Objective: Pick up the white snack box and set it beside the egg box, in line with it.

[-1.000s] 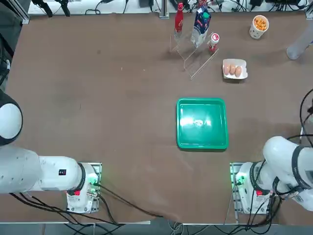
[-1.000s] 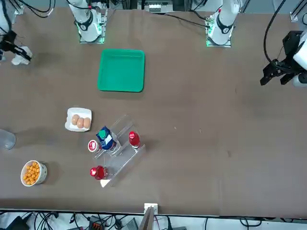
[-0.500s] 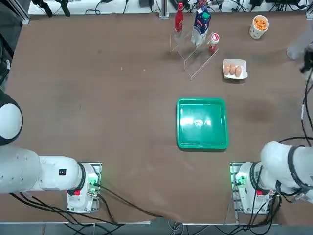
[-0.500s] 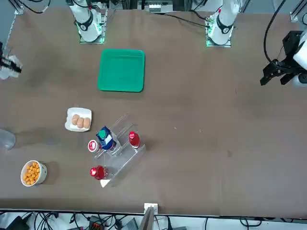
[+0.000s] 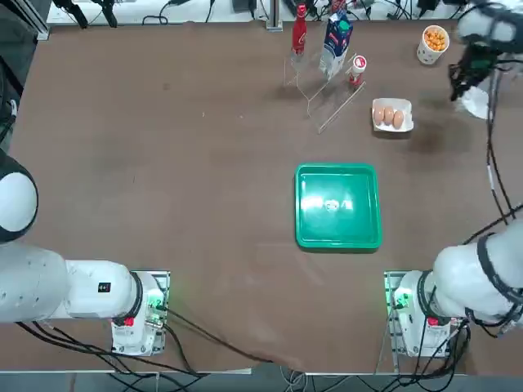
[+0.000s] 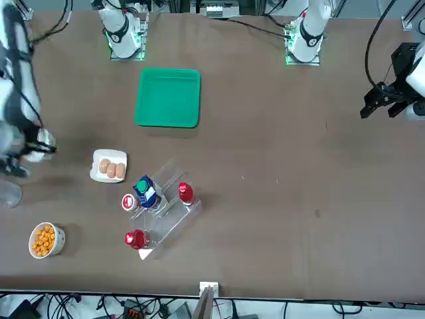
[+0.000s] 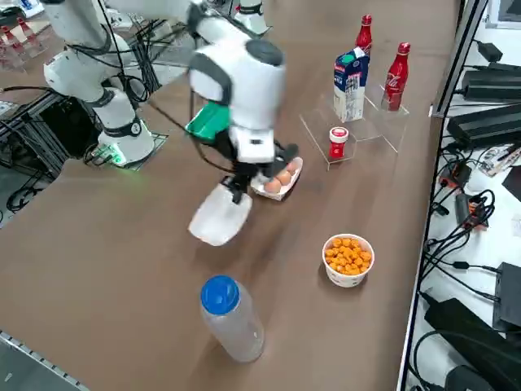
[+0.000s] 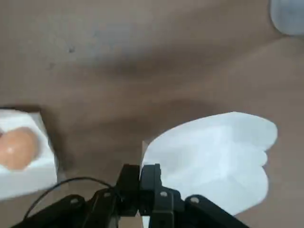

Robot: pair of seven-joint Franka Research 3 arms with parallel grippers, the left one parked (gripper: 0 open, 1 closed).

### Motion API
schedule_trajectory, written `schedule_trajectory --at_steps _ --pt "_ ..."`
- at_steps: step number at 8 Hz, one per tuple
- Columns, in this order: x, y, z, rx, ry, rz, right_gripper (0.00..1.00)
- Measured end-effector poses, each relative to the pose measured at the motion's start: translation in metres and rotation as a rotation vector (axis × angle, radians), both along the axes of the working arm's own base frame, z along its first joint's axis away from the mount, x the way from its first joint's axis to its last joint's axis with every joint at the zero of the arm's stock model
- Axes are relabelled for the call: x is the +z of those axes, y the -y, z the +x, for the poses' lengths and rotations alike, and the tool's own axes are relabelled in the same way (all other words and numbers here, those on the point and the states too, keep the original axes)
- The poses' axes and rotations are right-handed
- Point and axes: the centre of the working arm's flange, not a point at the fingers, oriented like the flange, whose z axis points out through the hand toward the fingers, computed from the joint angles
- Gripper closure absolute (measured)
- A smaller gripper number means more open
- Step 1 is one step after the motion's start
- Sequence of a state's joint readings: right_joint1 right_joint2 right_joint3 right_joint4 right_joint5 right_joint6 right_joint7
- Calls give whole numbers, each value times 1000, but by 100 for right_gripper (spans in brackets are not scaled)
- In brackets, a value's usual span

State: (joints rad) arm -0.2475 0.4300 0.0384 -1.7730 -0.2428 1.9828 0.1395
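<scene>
- The right gripper (image 8: 140, 176) is pinching an edge of the white snack box (image 8: 213, 154), with its two fingers pressed close together on it.
- The white snack box (image 7: 218, 213) is hanging below the gripper (image 7: 241, 184), clear of the table (image 7: 122, 244) and tilted.
- The gripper (image 5: 462, 75) is hovering above the table near its right edge, at the far end from the arm's base.
- The egg box (image 7: 277, 178) is lying on the table just beside the gripper, on the side toward the middle of the table; the held snack box is not touching it.
- The egg box (image 5: 392, 115) is showing brown eggs.
- A clear bottle with a blue cap (image 7: 229, 317) is standing on the gripper's other side, near the table's edge.
- A cup of orange snacks (image 7: 348, 258) is standing farther from the arm's base than the gripper.
- A green tray (image 5: 338, 205) is lying well apart from the gripper, back toward the arm's base.
- A clear rack (image 7: 354, 122) with red bottles and a blue carton is sitting beyond the egg box.
</scene>
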Motion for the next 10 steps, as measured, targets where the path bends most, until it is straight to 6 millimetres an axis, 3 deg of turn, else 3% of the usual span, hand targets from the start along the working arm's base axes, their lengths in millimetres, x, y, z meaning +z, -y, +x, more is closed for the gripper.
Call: schedule_trajectory --at_steps 2,6,10 --pt "-28 -31 12 1 16 -16 98" --pt "-60 -52 17 50 14 -14 98" --pt "-85 -52 5 139 -15 -9 98"
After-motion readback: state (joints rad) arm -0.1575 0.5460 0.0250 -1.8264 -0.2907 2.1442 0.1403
